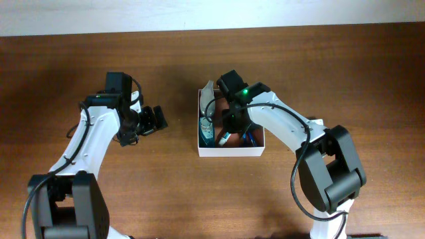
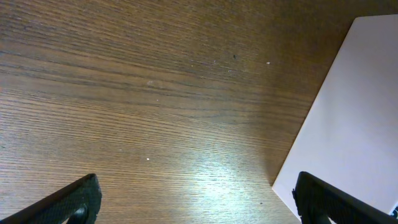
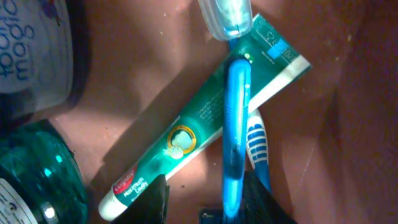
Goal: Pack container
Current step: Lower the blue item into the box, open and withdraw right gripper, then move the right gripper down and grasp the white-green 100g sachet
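The shallow square container (image 1: 230,151) with thin white walls and a reddish-brown inside sits a little right of the middle of the brown wooden table (image 1: 99,53), seen from overhead. The right gripper (image 1: 227,131) is reaching down into it from the upper edge. In the right wrist view its two black fingers (image 3: 157,198) stand a moderate way apart at the bottom of the frame. The handle of a translucent blue toothbrush with a clear cap over its head (image 3: 235,124) runs up between them. The handle lies close against the finger on the right of the frame, with a clear gap to the other, so the jaws are not closed on it. The toothbrush lies across a green toothpaste tube with a white cap (image 3: 199,134) slanting from lower left to upper right. A second blue-and-white toothbrush (image 3: 257,148) peeks out just right of the handle. A teal round bottle (image 3: 37,177) fills the lower left corner, and a pale tub with dark blue lettering (image 3: 31,50) the upper left. The left gripper (image 1: 156,119) hangs over bare table left of the container. In the left wrist view its black fingers (image 2: 74,202) are spread wide with nothing between them, the box's white wall (image 2: 354,124) at the right of the frame.
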`<state>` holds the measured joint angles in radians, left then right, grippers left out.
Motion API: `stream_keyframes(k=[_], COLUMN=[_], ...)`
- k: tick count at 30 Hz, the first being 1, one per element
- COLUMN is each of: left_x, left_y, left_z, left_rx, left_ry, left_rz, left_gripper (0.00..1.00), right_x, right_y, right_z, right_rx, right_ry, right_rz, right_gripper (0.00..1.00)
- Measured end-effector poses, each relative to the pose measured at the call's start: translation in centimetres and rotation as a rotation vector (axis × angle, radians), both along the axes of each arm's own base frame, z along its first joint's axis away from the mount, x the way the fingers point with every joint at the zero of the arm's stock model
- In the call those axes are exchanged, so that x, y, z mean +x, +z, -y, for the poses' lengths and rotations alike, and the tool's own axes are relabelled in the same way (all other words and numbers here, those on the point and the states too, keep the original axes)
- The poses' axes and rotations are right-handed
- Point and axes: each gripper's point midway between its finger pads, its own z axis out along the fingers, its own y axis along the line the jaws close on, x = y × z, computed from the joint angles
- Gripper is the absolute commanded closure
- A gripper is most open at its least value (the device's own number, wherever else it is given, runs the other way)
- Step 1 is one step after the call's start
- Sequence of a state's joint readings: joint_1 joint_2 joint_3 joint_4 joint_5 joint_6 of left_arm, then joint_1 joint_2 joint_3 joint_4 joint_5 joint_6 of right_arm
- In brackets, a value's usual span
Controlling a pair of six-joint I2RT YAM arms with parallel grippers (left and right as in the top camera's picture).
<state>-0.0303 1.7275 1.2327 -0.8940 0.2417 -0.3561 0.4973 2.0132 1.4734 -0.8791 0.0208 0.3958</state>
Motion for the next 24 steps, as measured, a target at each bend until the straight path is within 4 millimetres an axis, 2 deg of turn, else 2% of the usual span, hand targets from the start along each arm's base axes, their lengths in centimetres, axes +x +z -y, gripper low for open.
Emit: stream_keyframes(k=[4, 11, 12, 14, 24], left_x=[0.0, 0.0, 0.0, 0.0, 0.0], left_y=[0.0, 0.0, 0.0, 0.0, 0.0], left_z=[0.0, 0.0, 0.0, 0.0, 0.0], left_rx=[0.0, 0.0, 0.0, 0.0, 0.0], left_ry=[0.0, 0.0, 0.0, 0.0, 0.0], left_rz=[0.0, 0.0, 0.0, 0.0, 0.0], left_gripper=[0.01, 0.0, 0.01, 0.01, 0.01], right_x=[-0.5, 0.7, 0.8, 0.6, -0.1], right_y=[0.8, 6.1, 7.0, 7.6, 7.1], right_z=[0.4, 1.6, 2.2, 3.3, 12.1], right_rx=[-0.004, 0.045, 0.049, 0.045, -0.017], right_ry=[-0.006, -0.037, -0.049, -0.07, -0.201], right_rz=[-0.023, 0.066, 0.077, 0.066, -0.054], right_gripper=[0.67, 0.66, 0.66, 0.66, 0.66])
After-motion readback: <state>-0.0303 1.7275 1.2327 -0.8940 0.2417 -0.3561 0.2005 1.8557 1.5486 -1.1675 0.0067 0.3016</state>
